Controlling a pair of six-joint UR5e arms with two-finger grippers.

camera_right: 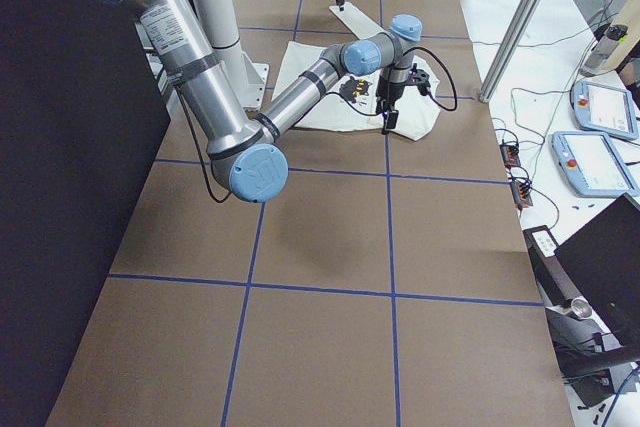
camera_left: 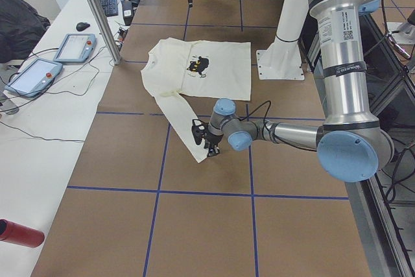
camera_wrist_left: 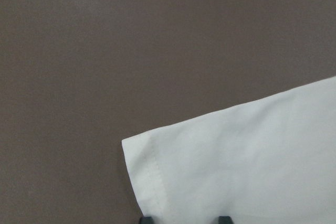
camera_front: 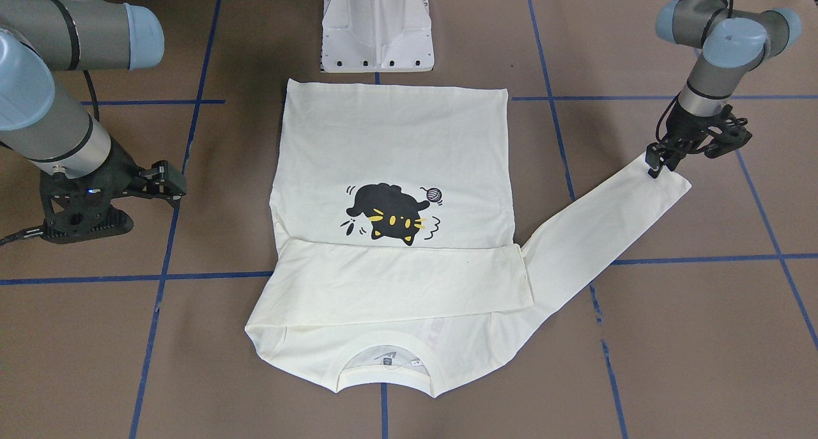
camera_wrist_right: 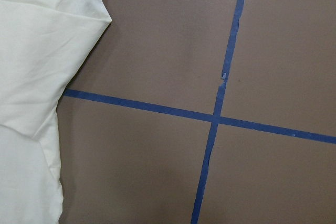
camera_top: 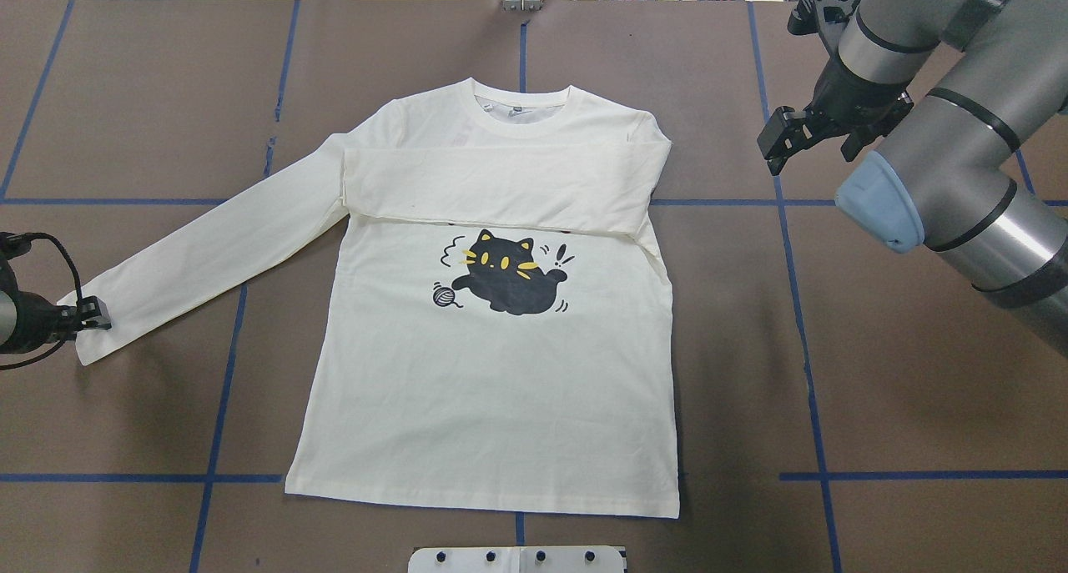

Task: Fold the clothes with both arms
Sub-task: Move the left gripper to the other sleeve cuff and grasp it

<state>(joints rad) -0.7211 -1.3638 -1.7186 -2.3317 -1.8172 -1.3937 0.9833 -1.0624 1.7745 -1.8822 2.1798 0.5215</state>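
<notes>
Flat at the middle of the table (camera_top: 125, 98), print up, a cream shirt (camera_top: 501, 389): collar toward the far edge, one sleeve folded across the chest, the other stretched toward the left end. At its cuff (camera_top: 104, 338), the left gripper (camera_front: 655, 164), fingers slightly apart, gripping nothing. Near the far right edge, clear of the shirt, the right gripper (camera_top: 813, 148), spread wide, empty.

On my desk (camera_top: 918, 373) I count one T-shirt (camera_top: 492, 389) and one white pedestal (camera_front: 377, 30). I have two arms, left arm (camera_front: 703, 75) and right arm (camera_front: 57, 126), one pincer each: left gripper (camera_front: 653, 165), right gripper (camera_front: 169, 184). The side bench (camera_left: 39, 128) holds two pendants (camera_left: 74, 48) and one red cylinder (camera_left: 19, 233).
</notes>
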